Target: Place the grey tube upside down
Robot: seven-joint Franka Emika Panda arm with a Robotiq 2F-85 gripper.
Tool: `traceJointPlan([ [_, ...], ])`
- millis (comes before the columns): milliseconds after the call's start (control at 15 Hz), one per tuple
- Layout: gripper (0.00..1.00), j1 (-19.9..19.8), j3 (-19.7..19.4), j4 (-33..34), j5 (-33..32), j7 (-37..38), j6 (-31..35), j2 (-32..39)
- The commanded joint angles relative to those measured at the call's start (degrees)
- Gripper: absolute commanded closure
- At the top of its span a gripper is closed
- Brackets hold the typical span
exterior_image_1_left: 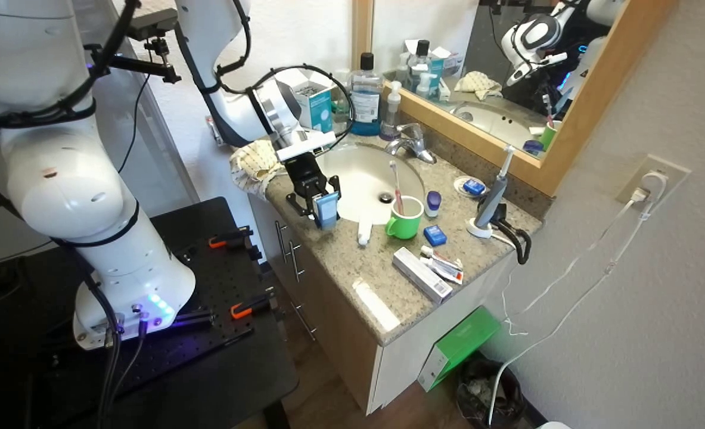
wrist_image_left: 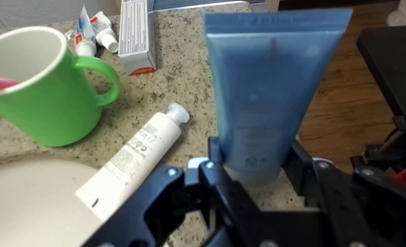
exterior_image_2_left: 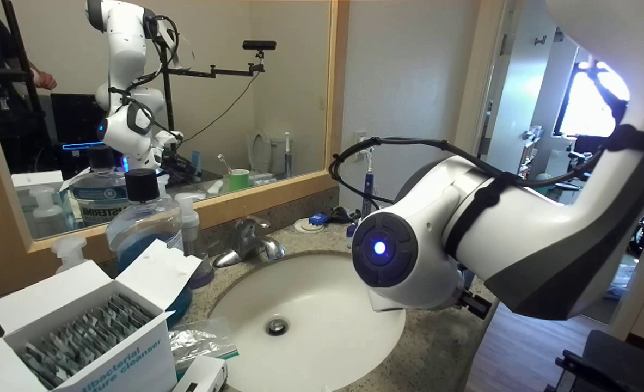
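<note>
Tube of translucent blue-grey plastic (wrist_image_left: 275, 75) is clamped in the end effector (wrist_image_left: 256, 156), its flat sealed edge upward and its pale cap end downward; whether it touches the counter (wrist_image_left: 185, 82), I cannot tell. On this speckled, stone-like surface lies one slim white tube (wrist_image_left: 132, 161) with a cloudy cap, at the edge of the smooth sink (wrist_image_left: 34, 202) and near the green mug (wrist_image_left: 62, 103).

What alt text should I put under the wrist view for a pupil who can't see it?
A black gripper holds a blue squeeze tube cap-down. To the picture's left, a white tube lies at the edge of the sink, and further left stands a green mug.
</note>
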Motion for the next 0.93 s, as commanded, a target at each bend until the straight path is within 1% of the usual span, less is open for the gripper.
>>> traceJointPlan([
  [0,0.52,-0.6,0.6,0.1,0.0,0.0,-0.2,0.1],
  [67,0.77,-0.6,0.6,0.1,0.0,0.0,-0.2,0.1],
  [400,0.77,-0.4,0.5,0.9,-0.7,1.5,-0.6,2.1],
  [867,0.77,-0.2,0.4,1.4,-1.2,2.7,-0.8,3.0],
])
